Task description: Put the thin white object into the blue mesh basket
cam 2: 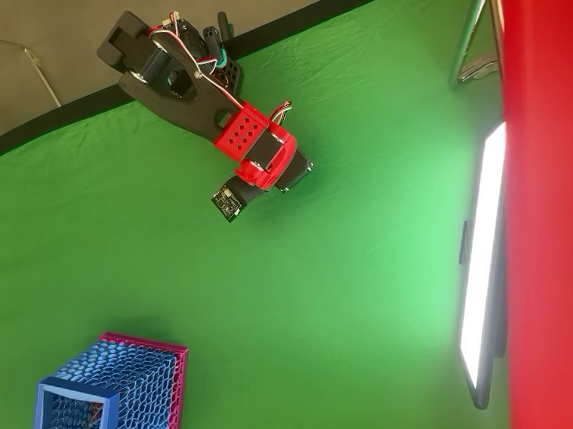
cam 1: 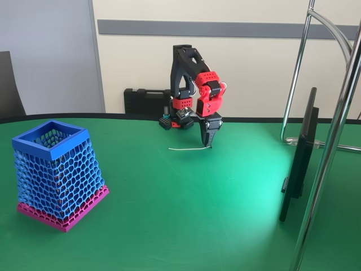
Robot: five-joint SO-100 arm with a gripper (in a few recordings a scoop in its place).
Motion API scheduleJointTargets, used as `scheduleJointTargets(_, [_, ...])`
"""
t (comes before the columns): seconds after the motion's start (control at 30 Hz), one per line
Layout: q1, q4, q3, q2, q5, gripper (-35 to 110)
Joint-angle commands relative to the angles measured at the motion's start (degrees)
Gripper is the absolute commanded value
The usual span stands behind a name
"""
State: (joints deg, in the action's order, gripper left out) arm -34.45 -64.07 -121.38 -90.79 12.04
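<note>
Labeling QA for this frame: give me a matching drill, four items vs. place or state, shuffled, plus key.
Items, fixed view:
1. thin white object
2. blue mesh basket
3. gripper
4. black case

Places or states:
A. stands upright at the left, pink base on the cloth
B. lies flat on the green cloth, one end at the fingertips
C. against the back wall, behind the arm
D. points down, tips at the cloth

Pairs: 1-B, 2-A, 3-D, 4-C
</note>
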Motion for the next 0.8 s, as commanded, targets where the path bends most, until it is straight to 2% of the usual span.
scheduleJointTargets(0.0, [-0.7, 0.5, 2.0, 0.0, 0.1, 13])
scheduleJointTargets(0.77, [-1.9, 1.4, 3.7, 4.2, 0.4, 11])
